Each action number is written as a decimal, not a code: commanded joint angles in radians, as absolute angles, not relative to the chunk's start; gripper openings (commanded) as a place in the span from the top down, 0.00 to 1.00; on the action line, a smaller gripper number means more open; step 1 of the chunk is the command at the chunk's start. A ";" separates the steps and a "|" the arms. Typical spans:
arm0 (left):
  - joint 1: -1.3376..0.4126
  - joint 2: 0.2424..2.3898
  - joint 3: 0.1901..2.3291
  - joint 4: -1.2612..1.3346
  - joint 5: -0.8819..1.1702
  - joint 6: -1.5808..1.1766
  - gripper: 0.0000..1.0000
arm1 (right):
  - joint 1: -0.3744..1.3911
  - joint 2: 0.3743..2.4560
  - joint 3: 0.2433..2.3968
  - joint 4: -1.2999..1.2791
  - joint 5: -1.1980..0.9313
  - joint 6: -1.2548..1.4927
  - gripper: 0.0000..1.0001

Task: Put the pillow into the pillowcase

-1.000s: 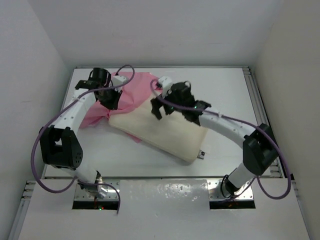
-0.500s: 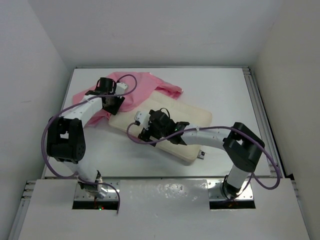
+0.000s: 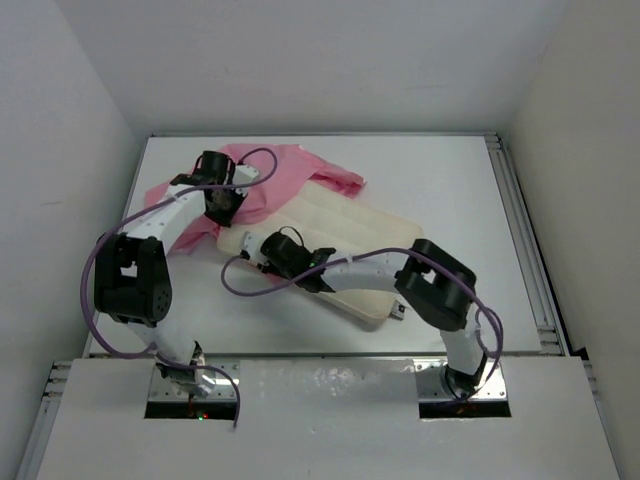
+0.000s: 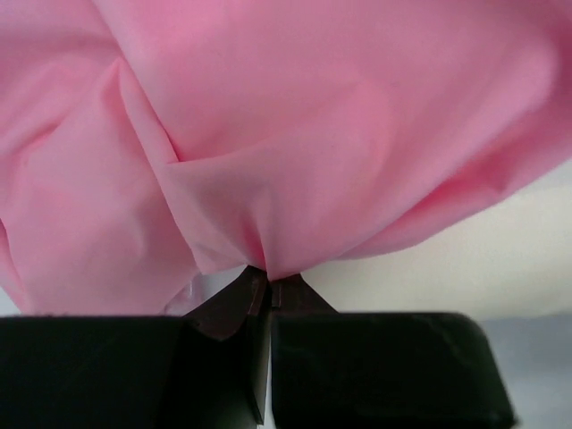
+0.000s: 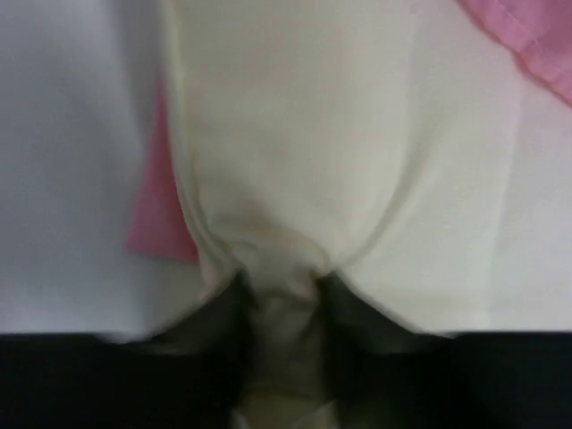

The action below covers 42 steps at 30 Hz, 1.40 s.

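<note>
The cream pillow lies slantwise in the middle of the table, its far left end against the pink pillowcase. My left gripper is shut on a bunched fold of the pillowcase, the fabric pinched at its tips. My right gripper is at the pillow's near left corner, shut on a pinch of pillow that bulges between its fingers. In the right wrist view, a strip of the pillowcase shows under the pillow's left edge.
The white table has raised metal rails along its right edge. White walls close in on three sides. The right arm's forearm lies across the pillow's near edge.
The right gripper has swung left and down from above the pillow to its near left corner and closed on it. The left gripper has closed on the pillowcase.
</note>
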State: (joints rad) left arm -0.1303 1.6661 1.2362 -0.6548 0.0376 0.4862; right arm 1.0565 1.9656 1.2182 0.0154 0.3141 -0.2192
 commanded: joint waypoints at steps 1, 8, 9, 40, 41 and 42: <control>-0.118 1.603 1.301 -0.770 0.054 0.514 1.00 | 1.003 2.069 1.366 -0.070 0.564 -0.173 0.82; -0.115 1.589 1.384 -0.873 0.032 0.557 1.00 | 0.893 1.878 1.316 0.064 0.427 -0.029 1.00; -0.115 1.591 1.397 -0.888 0.031 0.555 1.00 | 0.872 1.840 1.316 0.075 0.417 -0.011 1.00; -0.190 1.606 1.615 -1.025 0.653 0.611 0.30 | 0.646 1.565 0.957 0.443 -0.041 0.489 0.02; -0.187 1.609 1.621 -1.006 0.631 0.598 0.28 | 0.634 1.546 0.944 0.427 -0.038 0.489 0.05; -0.184 1.614 1.631 -0.953 0.559 0.553 0.25 | 0.606 1.533 0.937 0.407 -0.026 0.491 0.28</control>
State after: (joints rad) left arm -0.2073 1.6329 1.5730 -1.0382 0.5953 0.5987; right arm 0.6567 1.6154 0.9569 0.2672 0.0113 0.4091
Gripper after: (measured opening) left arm 0.725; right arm 0.912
